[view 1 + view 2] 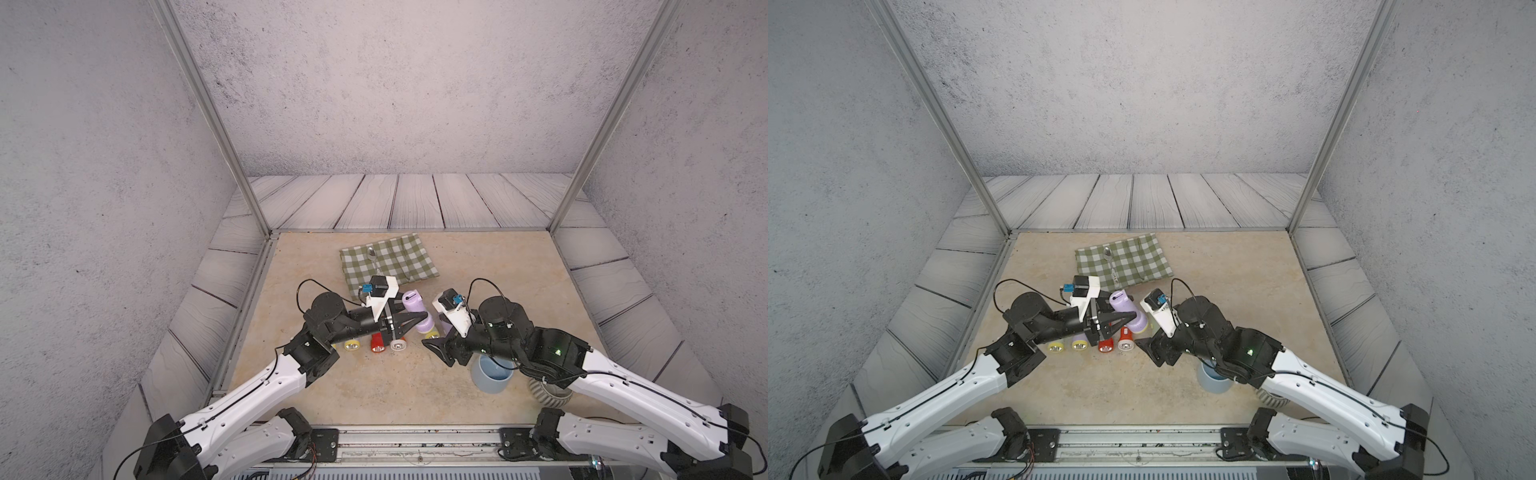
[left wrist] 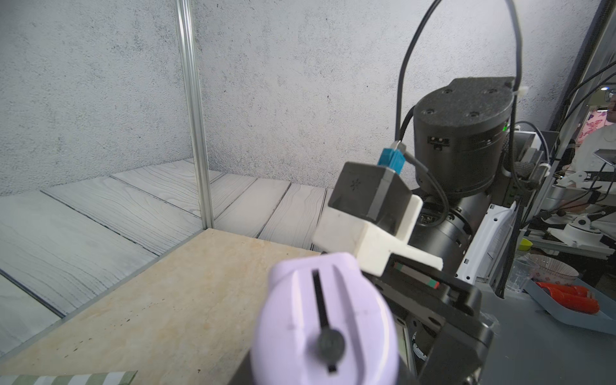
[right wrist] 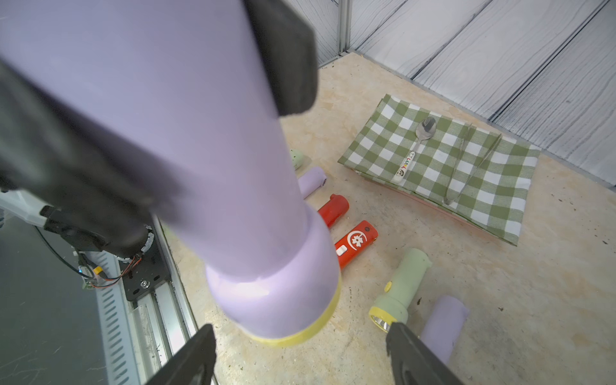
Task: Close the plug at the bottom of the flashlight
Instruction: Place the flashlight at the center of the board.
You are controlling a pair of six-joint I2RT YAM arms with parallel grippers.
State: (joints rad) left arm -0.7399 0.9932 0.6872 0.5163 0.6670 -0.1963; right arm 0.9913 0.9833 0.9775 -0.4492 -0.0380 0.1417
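My left gripper (image 1: 415, 320) is shut on the barrel of a purple flashlight (image 1: 413, 305) and holds it tilted above the table. The yellow-rimmed head points down toward me and the bottom end points up and back. In the left wrist view that bottom end (image 2: 325, 320) fills the foreground, with a black strip ending in a round black knob (image 2: 330, 343). It is blurred, so I cannot tell whether the plug sits flush. My right gripper (image 3: 301, 330) is open just below the head of the flashlight (image 3: 233, 166), touching nothing.
Several other flashlights lie on the table under the held one, red (image 3: 355, 243), green (image 3: 403, 283) and purple (image 3: 443, 323). A green checked cloth (image 1: 388, 262) with a spoon (image 1: 372, 255) lies behind. A blue cup (image 1: 492, 372) and a ribbed bowl (image 1: 548, 395) sit under my right arm.
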